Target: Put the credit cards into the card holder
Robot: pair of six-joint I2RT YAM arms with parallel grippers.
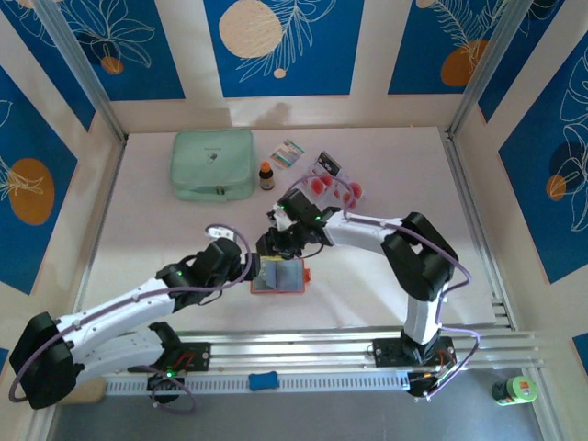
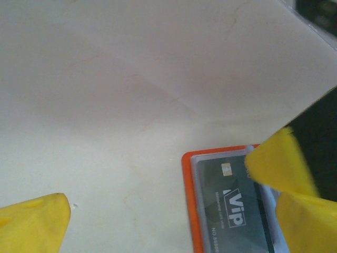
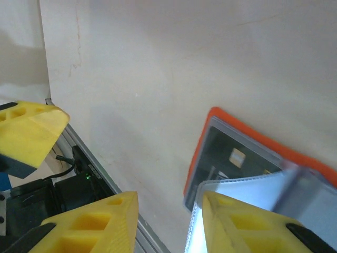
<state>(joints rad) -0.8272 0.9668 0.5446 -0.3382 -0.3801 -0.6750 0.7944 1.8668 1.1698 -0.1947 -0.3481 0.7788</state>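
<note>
Credit cards (image 1: pixel 335 189) lie in one loose cluster at the far side of the bench (image 1: pixel 156 239). Several red spots can be counted, but the exact number of cards is unclear. One grey card (image 2: pixel 231 211) sits in a clear pocket of the single orange card holder (image 1: pixel 278 277), which lies open at mid-bench. The left arm (image 1: pixel 119 308) and right arm (image 1: pixel 404 248) both reach inward above it. The left end effector (image 2: pixel 158 182) is spread wide, one finger over the holder's edge. The right end effector (image 3: pixel 168 221) is partly spread and pinches nothing, one finger (image 3: pixel 237 224) against a clear pocket leaf (image 3: pixel 263 190).
</note>
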